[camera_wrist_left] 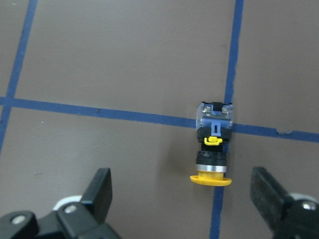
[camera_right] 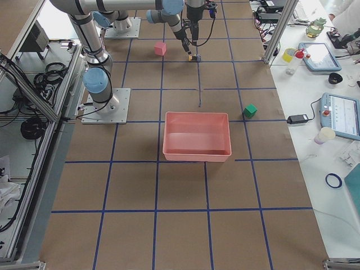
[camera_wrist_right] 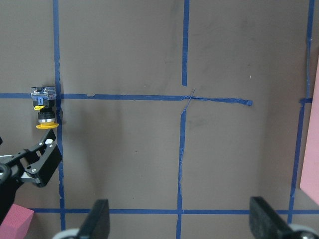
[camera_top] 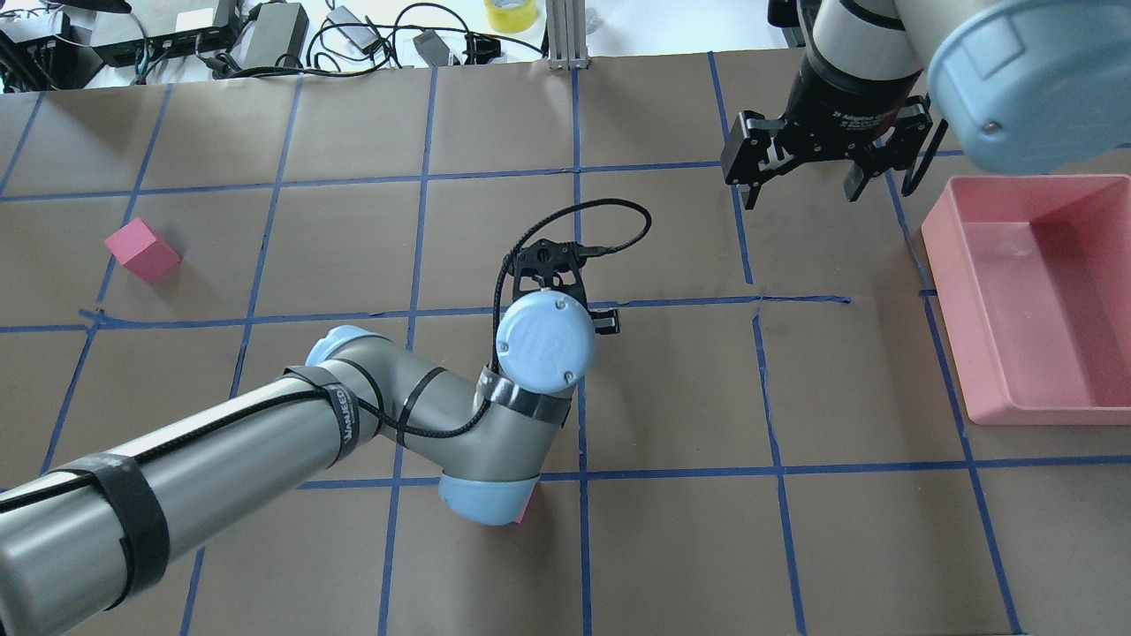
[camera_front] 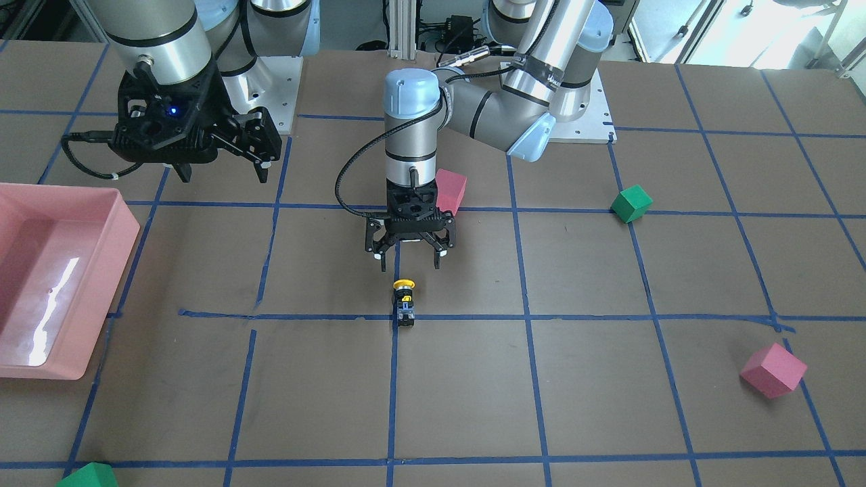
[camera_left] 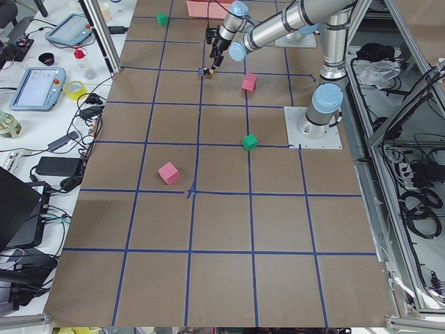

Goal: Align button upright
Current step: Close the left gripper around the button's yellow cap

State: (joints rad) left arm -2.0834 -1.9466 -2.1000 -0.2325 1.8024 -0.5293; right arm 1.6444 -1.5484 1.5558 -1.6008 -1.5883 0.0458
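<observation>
The button (camera_front: pixel 404 302) lies on its side on the brown table, on a blue tape crossing, its yellow cap pointing toward the robot's base. In the left wrist view the button (camera_wrist_left: pixel 213 144) lies just ahead of the gap between the fingers, cap nearest the camera, greyish base farthest. My left gripper (camera_front: pixel 411 260) is open and empty, hovering just behind the button and apart from it. My right gripper (camera_front: pixel 223 169) is open and empty, high above the table near the pink tray. The right wrist view shows the button (camera_wrist_right: pixel 45 109) at the far left. The overhead view hides it.
A pink tray (camera_front: pixel 40 365) stands on the robot's right side. A pink cube (camera_front: pixel 450 189) sits just behind my left wrist. Another pink cube (camera_front: pixel 773 370) and a green cube (camera_front: pixel 631 203) lie on the robot's left. A second green cube (camera_front: pixel 88 475) lies at the near edge.
</observation>
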